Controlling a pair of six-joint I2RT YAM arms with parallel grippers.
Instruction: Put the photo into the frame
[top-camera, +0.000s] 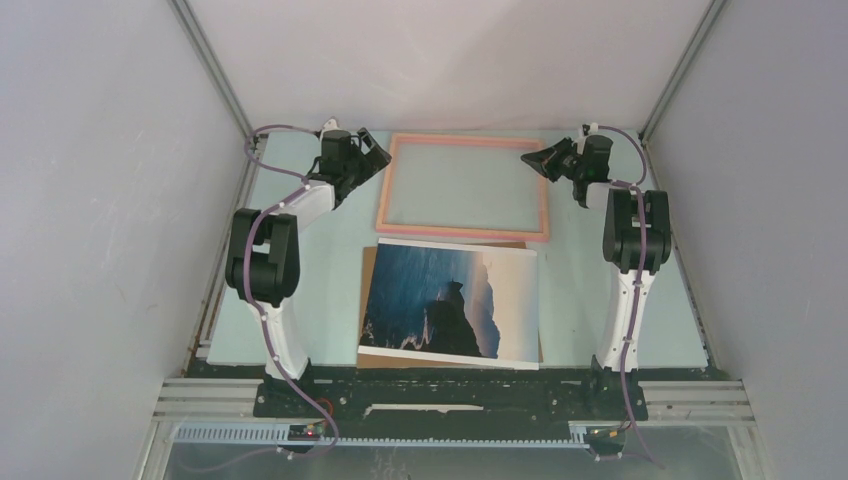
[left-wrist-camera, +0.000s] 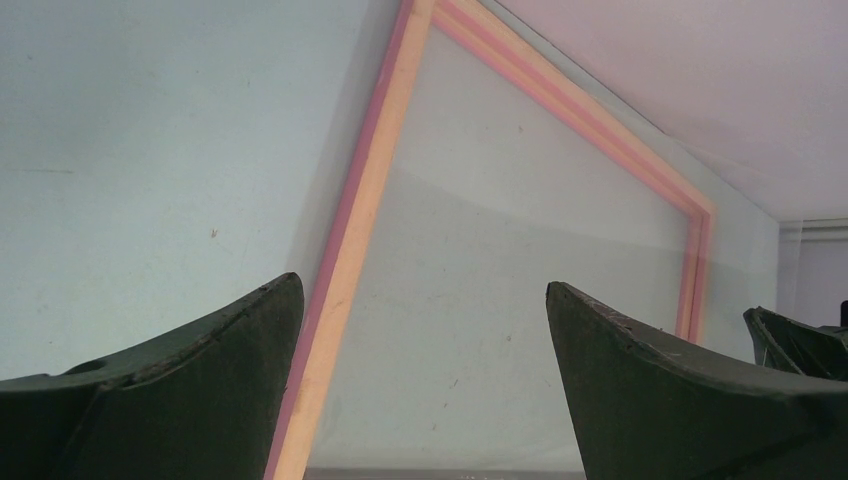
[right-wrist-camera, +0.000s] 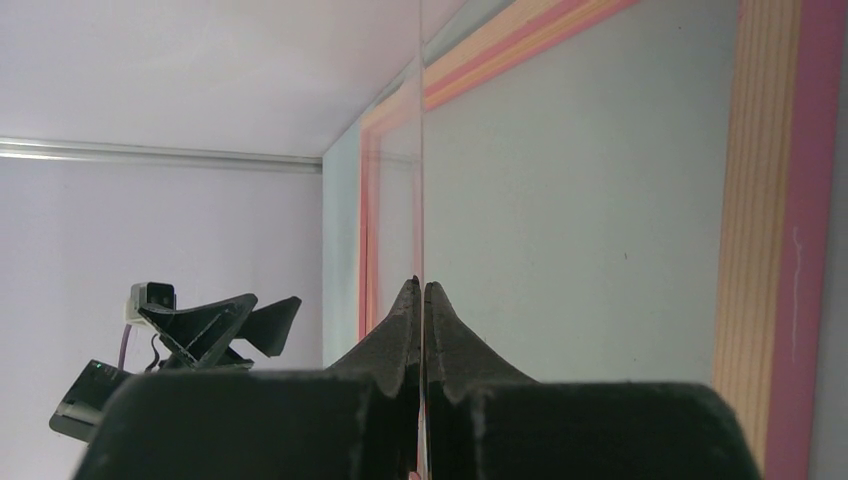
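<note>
The frame (top-camera: 462, 231), with a thin salmon-pink border, lies flat at the back of the table. The photo (top-camera: 450, 300), a dark rock in a blue sea, lies face up in front of it on a brown backing board (top-camera: 367, 262). My left gripper (top-camera: 376, 152) is open and empty at the frame's far left corner. In the left wrist view its fingers (left-wrist-camera: 230, 380) straddle the frame's left rail (left-wrist-camera: 350, 230). My right gripper (top-camera: 541, 160) is at the frame's far right corner. In the right wrist view it (right-wrist-camera: 421, 286) is shut on the edge of a thin clear sheet (right-wrist-camera: 421, 150), seen edge-on above the frame's rail (right-wrist-camera: 770, 250).
White enclosure walls stand close on the left, back and right. The pale blue table mat (top-camera: 580, 290) ends near the aluminium rail at the front. Both arm bases stand at the near edge, either side of the photo. The left gripper shows in the right wrist view (right-wrist-camera: 215, 325).
</note>
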